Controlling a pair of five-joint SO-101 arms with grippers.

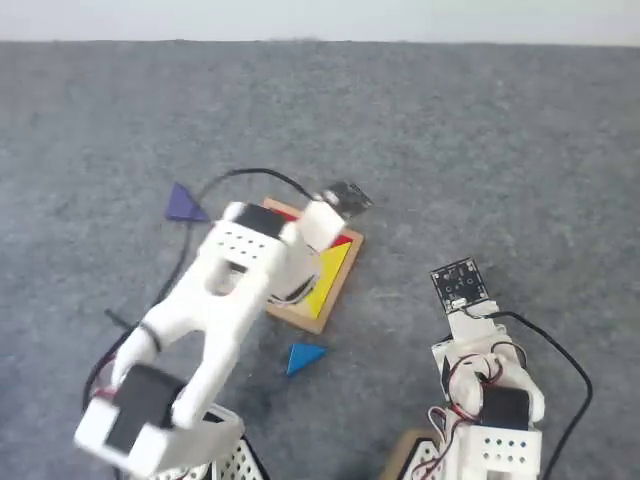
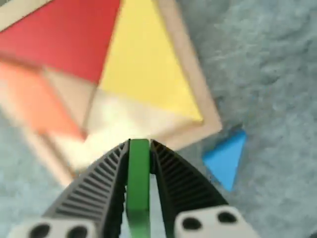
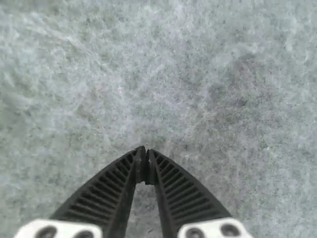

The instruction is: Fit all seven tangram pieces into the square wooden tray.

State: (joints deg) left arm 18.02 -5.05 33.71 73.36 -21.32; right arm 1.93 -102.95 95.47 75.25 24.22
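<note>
Got a thin green wooden piece [image 2: 138,183] pinched edge-on in the left fingers [image 2: 106,173], hanging over the bare gap in the square wooden tray [image 2: 210,119], next to the yellow wooden triangle [image 2: 146,69], red wooden piece [image 2: 64,34] and orange wooden piece [image 2: 34,99]. Probably best to tip it flat and line its edges up with the gap before letting go, otherwise likely to hang up on a neighbour. Save the blue wooden triangle [image 2: 225,156] just beside the tray and the purple wooden triangle [image 1: 183,204] farther off for later. No need for the right fingers [image 3: 121,183], pressed together on nothing over the grey felt worktop [image 3: 198,74].

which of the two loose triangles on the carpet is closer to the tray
The light blue triangle, lying just off the wooden tray; the purple triangle sits clearly farther away across the carpet.
</note>
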